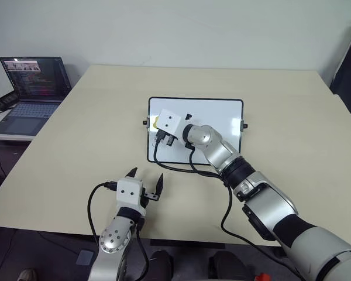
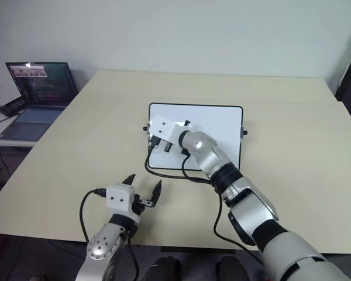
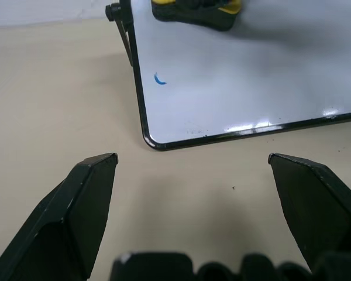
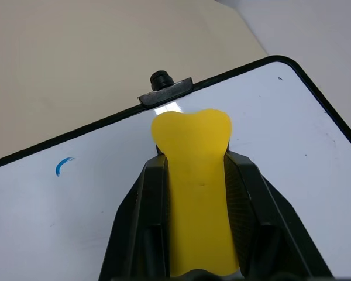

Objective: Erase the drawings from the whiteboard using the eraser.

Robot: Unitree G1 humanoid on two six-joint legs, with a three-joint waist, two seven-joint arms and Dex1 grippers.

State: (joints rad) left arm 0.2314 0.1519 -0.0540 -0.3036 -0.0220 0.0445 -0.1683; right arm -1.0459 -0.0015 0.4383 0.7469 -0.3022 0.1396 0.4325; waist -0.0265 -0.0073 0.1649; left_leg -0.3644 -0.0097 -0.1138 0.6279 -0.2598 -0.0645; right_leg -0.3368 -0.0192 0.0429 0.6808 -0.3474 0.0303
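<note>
Right hand (image 4: pixel 196 175) clamped on the yellow eraser (image 4: pixel 194 175), both fingers pressed to its sides, yellow end sticking out past the fingertips. It sits over the whiteboard (image 1: pixel 222 120) at the board's left short side, close to the black knob (image 4: pixel 159 79) on the frame. Cannot tell if the eraser touches the surface. One small blue mark (image 4: pixel 63 165) visible on the white, near the left edge and toward the robot from the eraser, apart from it. Whiteboard lies flat mid-counter (image 1: pixel 93 123). Left hand (image 1: pixel 144 181) spread wide, holding nothing, hovering over bare counter just short of the board's near left corner. Open laptop (image 1: pixel 32 88) on a side surface off the counter's far left corner.
</note>
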